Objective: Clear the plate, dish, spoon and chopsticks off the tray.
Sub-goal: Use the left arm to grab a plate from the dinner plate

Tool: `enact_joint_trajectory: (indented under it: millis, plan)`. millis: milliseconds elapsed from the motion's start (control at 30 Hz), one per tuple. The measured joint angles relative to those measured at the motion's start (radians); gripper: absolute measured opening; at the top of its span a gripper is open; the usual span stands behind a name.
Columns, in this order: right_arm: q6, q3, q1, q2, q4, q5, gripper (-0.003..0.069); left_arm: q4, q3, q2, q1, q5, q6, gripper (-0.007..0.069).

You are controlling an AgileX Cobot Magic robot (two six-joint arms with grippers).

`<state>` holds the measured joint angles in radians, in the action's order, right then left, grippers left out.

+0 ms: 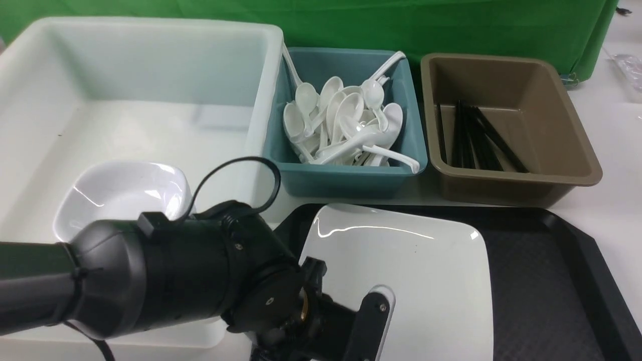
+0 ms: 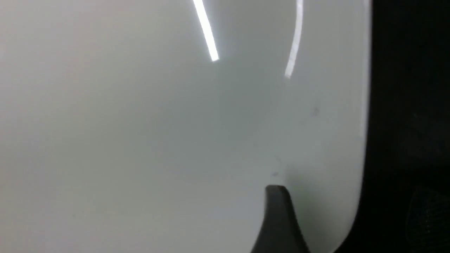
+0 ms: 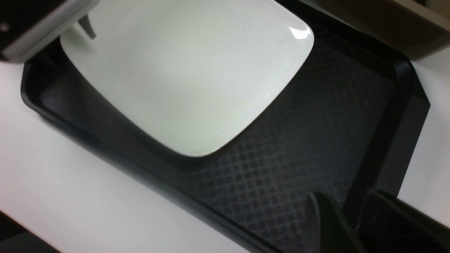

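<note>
The large white square plate point(image 1: 401, 260) lies on the left part of the black tray point(image 1: 541, 281). My left gripper point(image 2: 351, 196) is open at the plate's near left edge: one finger point(image 1: 375, 316) is over the plate and the other is beyond the edge, over the tray. It grips nothing. A small white dish point(image 1: 125, 193) sits in the big white bin. White spoons point(image 1: 341, 120) are piled in the teal bin. Black chopsticks point(image 1: 476, 138) lie in the brown bin. My right gripper point(image 3: 355, 225) hovers over the tray's point(image 3: 299, 140) right rim, slightly open and holding nothing, apart from the plate point(image 3: 190, 70).
The big white bin point(image 1: 150, 65) stands on the left, the teal bin point(image 1: 346, 180) in the middle and the brown bin point(image 1: 516, 185) at the back right. The teal and brown bins stand behind the tray. A green cloth hangs behind them. My left arm point(image 1: 175, 271) hides the tray's near left corner.
</note>
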<state>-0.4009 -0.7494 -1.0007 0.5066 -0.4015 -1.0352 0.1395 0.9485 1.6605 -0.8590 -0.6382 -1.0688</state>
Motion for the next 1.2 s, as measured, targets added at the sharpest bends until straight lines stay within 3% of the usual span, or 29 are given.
enact_joint_trajectory:
  millis: [233, 533, 633, 767, 1033, 1200]
  plan:
    - [0.000, 0.000, 0.000, 0.000, 0.005, 0.000, 0.0195, 0.107, -0.041, 0.033, 0.000, 0.093, -0.024, 0.0449]
    - [0.000, 0.002, 0.000, 0.000, 0.024, 0.000, 0.0195, 0.153, -0.045, 0.050, 0.000, 0.143, -0.024, 0.0434]
    - [0.000, 0.002, 0.000, 0.000, 0.030, 0.000, 0.0195, 0.157, -0.045, 0.057, 0.000, 0.180, -0.023, 0.0372]
    - [0.000, 0.002, 0.000, 0.000, 0.031, 0.000, 0.0195, 0.158, -0.046, 0.061, 0.000, 0.191, 0.002, 0.0210]
    - [0.001, 0.003, 0.000, 0.000, 0.033, 0.000, 0.0195, 0.168, -0.046, 0.035, -0.019, 0.221, 0.053, 0.0157]
    - [0.001, 0.003, 0.000, 0.000, 0.034, 0.004, 0.0195, 0.135, -0.046, -0.093, -0.116, 0.182, 0.102, 0.0056]
